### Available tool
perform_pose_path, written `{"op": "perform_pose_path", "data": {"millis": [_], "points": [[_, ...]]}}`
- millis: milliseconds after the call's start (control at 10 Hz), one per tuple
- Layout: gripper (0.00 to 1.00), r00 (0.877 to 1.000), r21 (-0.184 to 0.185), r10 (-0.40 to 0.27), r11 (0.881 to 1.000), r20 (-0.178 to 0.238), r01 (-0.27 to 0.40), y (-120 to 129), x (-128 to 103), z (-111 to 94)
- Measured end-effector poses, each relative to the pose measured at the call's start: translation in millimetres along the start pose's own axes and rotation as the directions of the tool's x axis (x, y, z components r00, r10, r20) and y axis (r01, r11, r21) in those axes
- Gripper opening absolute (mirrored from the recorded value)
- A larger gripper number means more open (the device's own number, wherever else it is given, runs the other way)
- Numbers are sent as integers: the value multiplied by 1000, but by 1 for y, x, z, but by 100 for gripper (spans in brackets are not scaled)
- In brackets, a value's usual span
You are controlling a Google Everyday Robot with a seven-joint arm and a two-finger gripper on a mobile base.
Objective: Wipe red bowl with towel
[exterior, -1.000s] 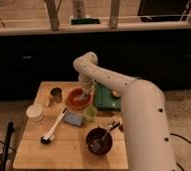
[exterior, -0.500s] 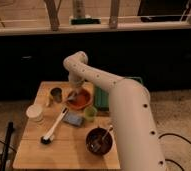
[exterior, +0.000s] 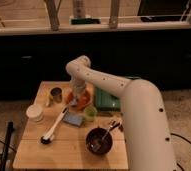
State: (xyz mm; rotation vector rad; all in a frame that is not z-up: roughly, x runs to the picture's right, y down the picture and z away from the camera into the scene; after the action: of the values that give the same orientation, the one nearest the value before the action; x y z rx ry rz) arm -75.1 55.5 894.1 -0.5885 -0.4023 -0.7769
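Note:
The red bowl [exterior: 77,99] sits near the back middle of the wooden table [exterior: 34,150]. My white arm reaches from the right, bends at the back and comes down over the bowl. My gripper [exterior: 79,96] is just above the bowl, holding a pale towel [exterior: 81,100] that shows only as a light patch under the wrist. The bowl's middle is hidden by the arm.
A metal cup [exterior: 56,95] stands left of the bowl, a white cup [exterior: 35,113] at the left edge. A dish brush [exterior: 53,129], blue sponge [exterior: 72,119], green cup [exterior: 90,113], green tray [exterior: 107,100] and dark bowl with spoon [exterior: 98,140] surround it.
The arm's elbow has swung left and then partly back right over the last second, and the wrist has shifted slightly over the red bowl. The table objects have not moved.

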Motion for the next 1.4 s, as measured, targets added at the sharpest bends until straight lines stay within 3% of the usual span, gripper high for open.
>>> {"op": "perform_pose_path", "data": {"millis": [200, 500, 900, 1400], "points": [[0, 999, -31, 51, 998, -14, -51, 25, 21, -5], [0, 995, -25, 88, 996, -51, -89, 16, 39, -11], [0, 998, -3, 26, 1000, -57, -26, -19, 33, -14], [0, 999, -7, -13, 1000, -46, 13, -28, 31, -12]]}}
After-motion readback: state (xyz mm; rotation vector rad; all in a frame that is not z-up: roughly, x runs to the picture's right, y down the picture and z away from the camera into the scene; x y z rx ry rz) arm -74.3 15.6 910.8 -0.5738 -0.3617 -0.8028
